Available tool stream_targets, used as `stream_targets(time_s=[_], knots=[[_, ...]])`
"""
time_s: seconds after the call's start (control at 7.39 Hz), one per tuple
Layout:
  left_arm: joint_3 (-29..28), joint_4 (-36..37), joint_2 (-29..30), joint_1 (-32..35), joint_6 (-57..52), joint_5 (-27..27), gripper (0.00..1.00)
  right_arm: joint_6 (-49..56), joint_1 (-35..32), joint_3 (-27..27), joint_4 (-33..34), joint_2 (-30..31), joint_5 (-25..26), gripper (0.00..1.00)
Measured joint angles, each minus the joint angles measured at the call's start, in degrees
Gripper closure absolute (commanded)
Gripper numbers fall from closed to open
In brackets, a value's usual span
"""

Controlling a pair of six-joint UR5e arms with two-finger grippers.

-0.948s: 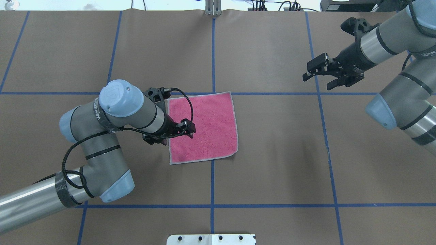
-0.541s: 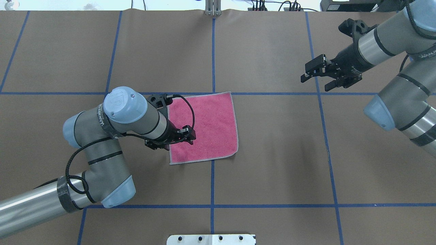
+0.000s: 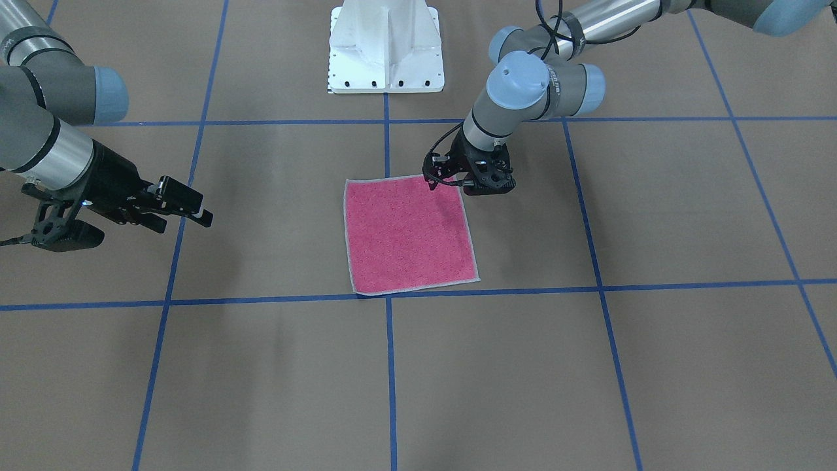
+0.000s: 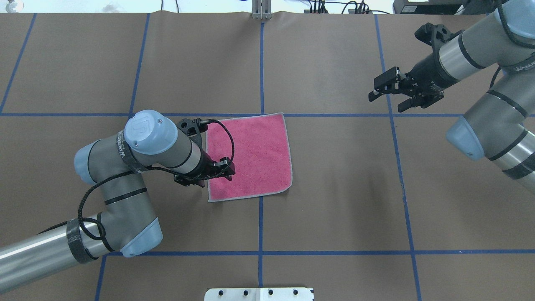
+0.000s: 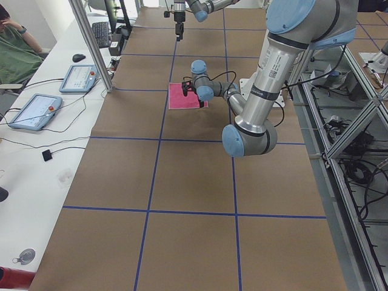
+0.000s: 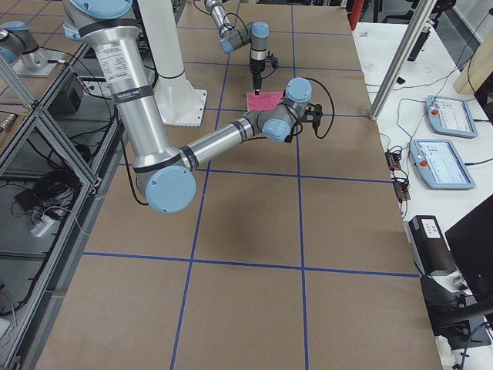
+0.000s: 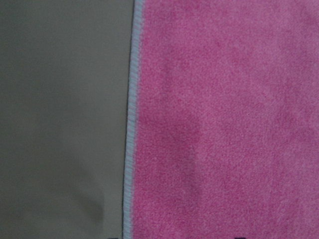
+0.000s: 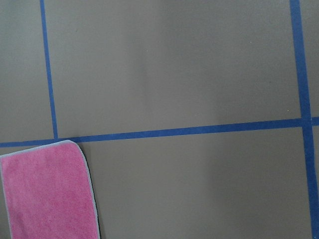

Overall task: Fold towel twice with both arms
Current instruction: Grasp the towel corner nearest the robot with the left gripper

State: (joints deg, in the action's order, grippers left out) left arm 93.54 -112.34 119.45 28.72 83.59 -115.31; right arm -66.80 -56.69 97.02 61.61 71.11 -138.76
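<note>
The left hand [image 4: 218, 173] now sits nearer the towel's [image 4: 257, 154] near-left corner than it did a moment ago, having slid along the left edge toward the robot and drawn slightly back toward the edge. The right hand [image 4: 385, 100] has crept only a little toward the towel and hangs well apart from it, past the far-right corner. The towel itself has not shifted: it lies flat, pink side up, in the middle of the counter [image 4: 334, 188], unfolded. This reads as the left side lining up a grasp while the right is far from ready, so the first fold has not begun. Both hands have their fingers spread; neither grips anything. From overhead the left wrist hides part of the towel's left edge, and the left wrist view shows only the stitched edge, pink pile and bare table, so whether the fingertips touch the cloth cannot be told. The grey face is out of sight.
</note>
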Motion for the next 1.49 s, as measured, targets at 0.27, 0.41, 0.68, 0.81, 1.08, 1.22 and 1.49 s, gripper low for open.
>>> stream_targets(time_s=[0.27,0.41,0.68,0.81,1.08,1.22,1.49], knots=[[-0.02,0.01,-0.07,-0.87,-0.01,0.0,0.24,0.0,0.0,0.01,0.0,-0.03,0.05,0.01],[-0.02,0.01,-0.09,-1.14,-0.01,0.0,0.27,0.0,0.0,0.0,0.0,-0.06,0.06,0.01],[-0.08,0.07,-0.09,-1.52,-0.01,0.0,0.29,0.0,0.0,-0.05,0.0,-0.09,0.06,0.01],[-0.09,0.11,-0.09,-1.7,-0.01,0.0,0.33,0.0,0.0,-0.03,0.0,-0.09,0.06,0.01],[-0.11,0.18,-0.09,-1.8,-0.01,0.0,0.39,0.0,0.0,0.0,0.0,-0.09,0.07,0.01],[-0.11,0.18,-0.09,-1.85,0.01,0.0,0.39,0.0,0.0,-0.03,0.0,-0.08,0.06,0.01],[-0.11,0.19,-0.08,-1.98,0.07,-0.05,0.5,0.05,0.0,-0.07,0.0,-0.02,0.07,0.01]])
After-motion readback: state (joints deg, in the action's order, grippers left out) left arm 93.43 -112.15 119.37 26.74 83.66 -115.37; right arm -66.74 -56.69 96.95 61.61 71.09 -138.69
